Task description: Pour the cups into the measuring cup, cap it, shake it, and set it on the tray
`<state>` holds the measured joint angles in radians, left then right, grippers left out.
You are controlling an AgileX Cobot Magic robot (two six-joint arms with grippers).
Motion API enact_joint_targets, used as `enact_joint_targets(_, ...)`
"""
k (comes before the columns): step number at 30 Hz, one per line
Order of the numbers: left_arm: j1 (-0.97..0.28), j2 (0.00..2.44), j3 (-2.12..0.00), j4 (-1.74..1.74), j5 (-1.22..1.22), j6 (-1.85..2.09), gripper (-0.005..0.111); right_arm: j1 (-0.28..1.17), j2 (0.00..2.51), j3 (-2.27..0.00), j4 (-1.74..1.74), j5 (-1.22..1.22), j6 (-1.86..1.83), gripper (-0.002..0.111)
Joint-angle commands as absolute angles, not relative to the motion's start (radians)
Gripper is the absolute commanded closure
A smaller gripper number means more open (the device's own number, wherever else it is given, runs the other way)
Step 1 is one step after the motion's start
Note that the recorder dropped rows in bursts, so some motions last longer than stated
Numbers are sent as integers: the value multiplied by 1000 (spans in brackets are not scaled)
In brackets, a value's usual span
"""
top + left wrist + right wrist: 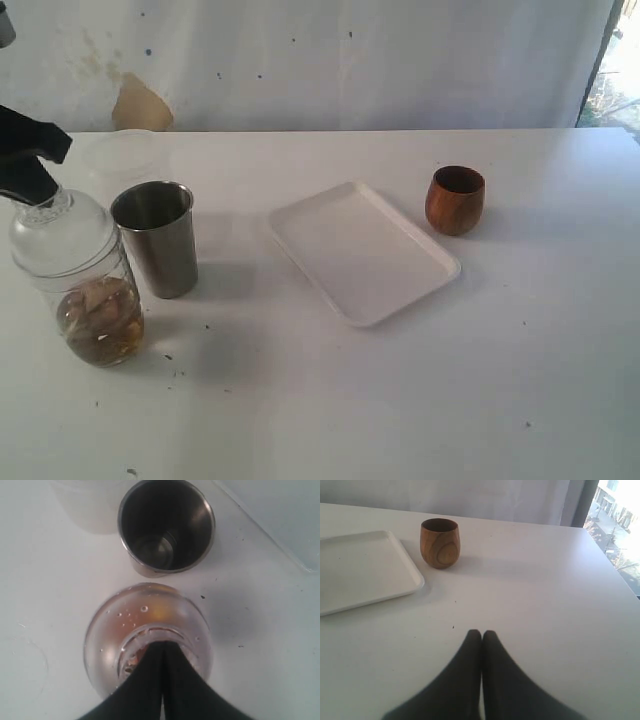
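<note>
Far left: capped measuring cup (pixel 85 285) upright under left gripper (pixel 162 646), jaws together, nothing clamped | tray (pixel 362 250) rightward beyond steel tumbler (pixel 156 240) | right gripper (pixel 481 634) closed, empty.

Left claw (pixel 162 644) and right claw (pixel 481 632) are matte black, angular, straight-edged and tapering.

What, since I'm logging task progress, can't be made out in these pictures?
- Whether the left gripper holds the clear plastic measuring cup's cap: left wrist view, its black fingers cover it.
- Round reddish-brown wooden cup's contents: both views, rim hides them.
- Right gripper: outside exterior view.
</note>
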<state>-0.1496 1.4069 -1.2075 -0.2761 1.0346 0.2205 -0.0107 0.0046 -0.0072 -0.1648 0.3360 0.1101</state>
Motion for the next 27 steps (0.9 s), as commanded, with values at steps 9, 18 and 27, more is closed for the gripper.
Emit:
enact_joint_targets(9,-154,1352,-1200,-300,999,263,107,-18,0,0,-174,335,111,108)
enact_joint_targets(18,-154,1320,-1198,-326,952,269,107,-18,0,0,-174,335,111,108)
enact_joint_targets(27,-154,1364,-1198,-340,969,269,107,-18,0,0,-174,335,111,108)
